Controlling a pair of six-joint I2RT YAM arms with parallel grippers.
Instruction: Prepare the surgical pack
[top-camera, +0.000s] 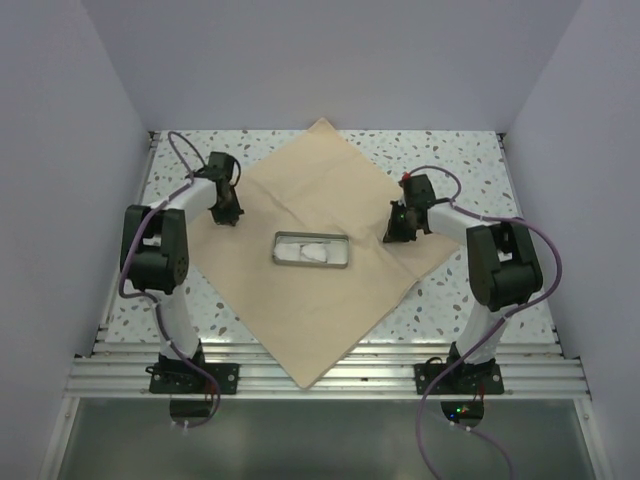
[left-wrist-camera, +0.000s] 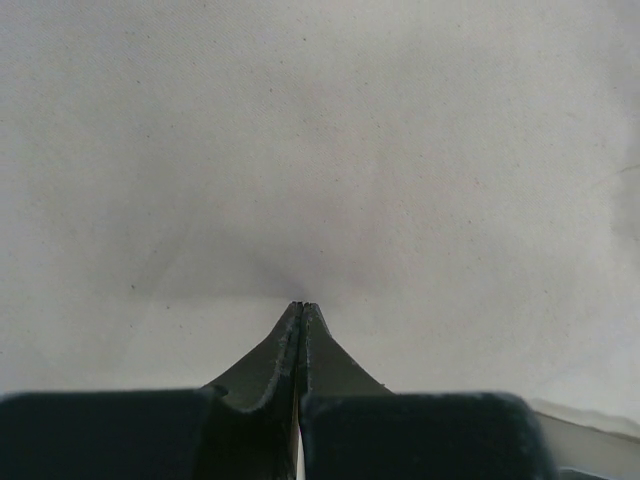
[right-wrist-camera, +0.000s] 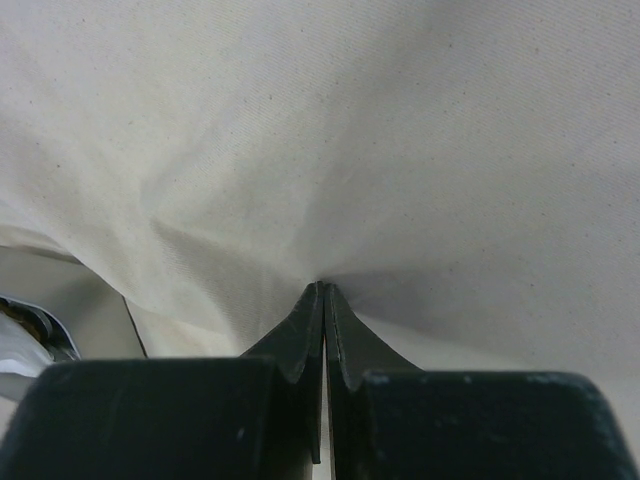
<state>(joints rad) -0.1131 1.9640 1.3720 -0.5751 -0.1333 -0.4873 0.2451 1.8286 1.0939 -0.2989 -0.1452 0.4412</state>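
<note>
The cloth (top-camera: 300, 310) lay spread as a diamond on the table (top-camera: 460, 160), its near corner reaching the near edge, with no corner folded in yet. At its middle sat the tray (top-camera: 282, 262), gauze (top-camera: 312, 253) already inside. The left gripper (top-camera: 226, 214) was closed, its tips on the cloth's left side. The right gripper (top-camera: 397, 232) was closed, pinching puckered cloth. All the wrapping appeared to remain.

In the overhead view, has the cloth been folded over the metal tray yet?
No, the cloth lies spread open like a diamond, and the tray sits uncovered at its middle.
</note>
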